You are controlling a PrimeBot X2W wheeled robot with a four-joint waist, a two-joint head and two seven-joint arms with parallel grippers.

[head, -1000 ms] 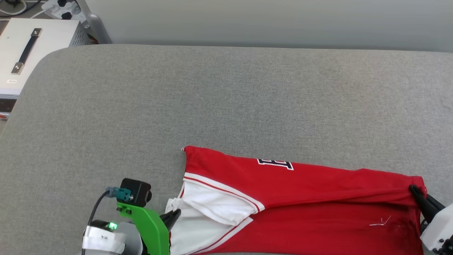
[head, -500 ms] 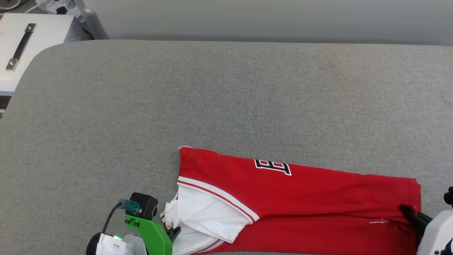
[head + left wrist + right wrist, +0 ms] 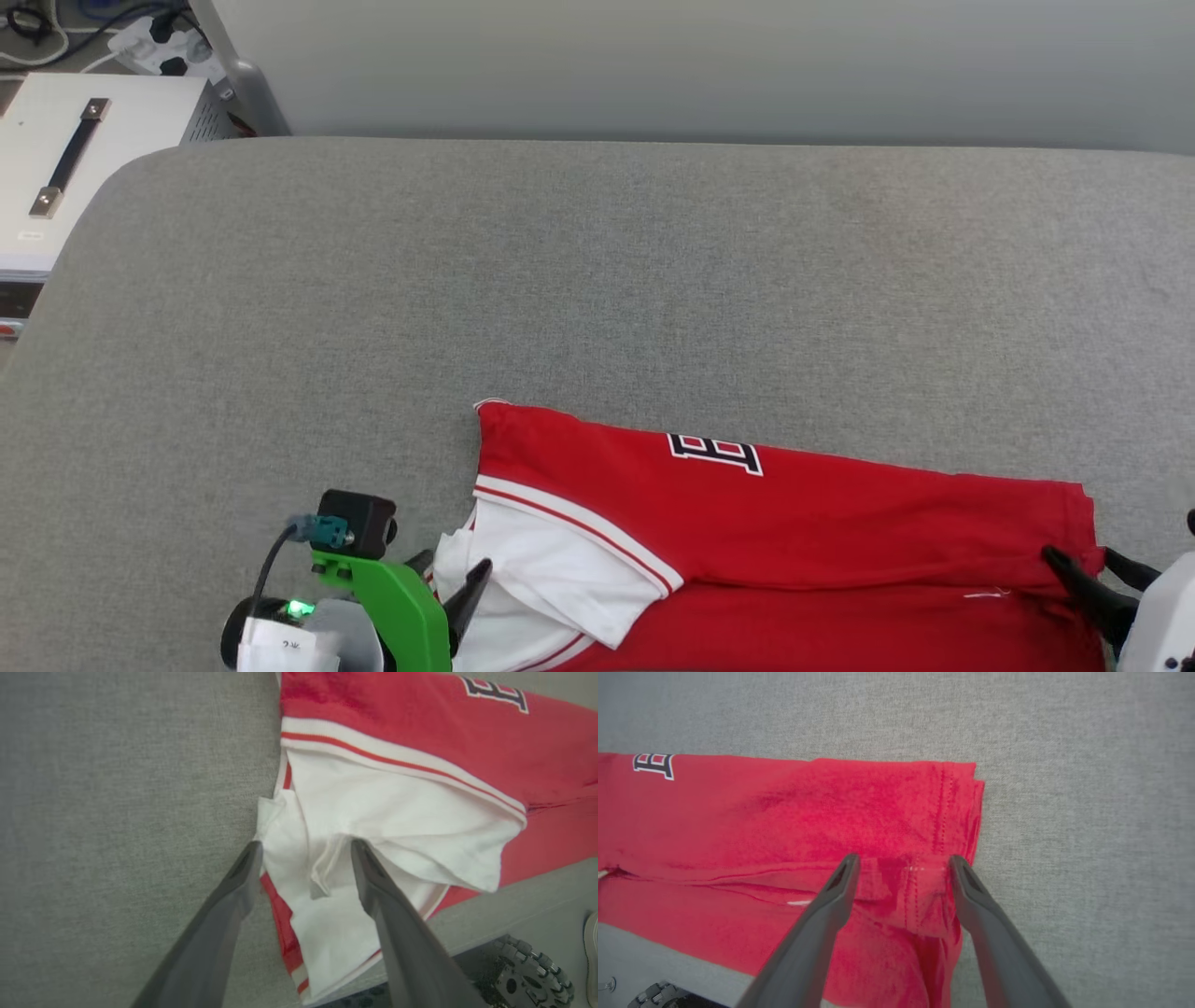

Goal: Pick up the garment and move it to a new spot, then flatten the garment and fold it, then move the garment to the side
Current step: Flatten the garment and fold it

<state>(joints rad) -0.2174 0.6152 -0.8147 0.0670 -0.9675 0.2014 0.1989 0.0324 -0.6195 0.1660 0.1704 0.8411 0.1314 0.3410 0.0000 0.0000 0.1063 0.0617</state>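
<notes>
Two grippers, both standing spread: my left gripper (image 3: 306,845) is straddling the white sleeve (image 3: 397,812), my right gripper (image 3: 903,858) the red hem (image 3: 943,812). The shirt (image 3: 840,523) is lying folded lengthwise along the near edge of the grey pad (image 3: 597,280) (slightly overhanging). I'm thinking: rising straight up, so neither finger is dragging cloth.

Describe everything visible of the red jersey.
The jersey is soft red knit, folded into a long band along the near edge of the grey padded surface. A rumpled white sleeve with red-and-white striped trim lies at its left end; part of black lettering shows on top. The left gripper stands open astride the sleeve, the right gripper open astride the stitched hem.
</notes>
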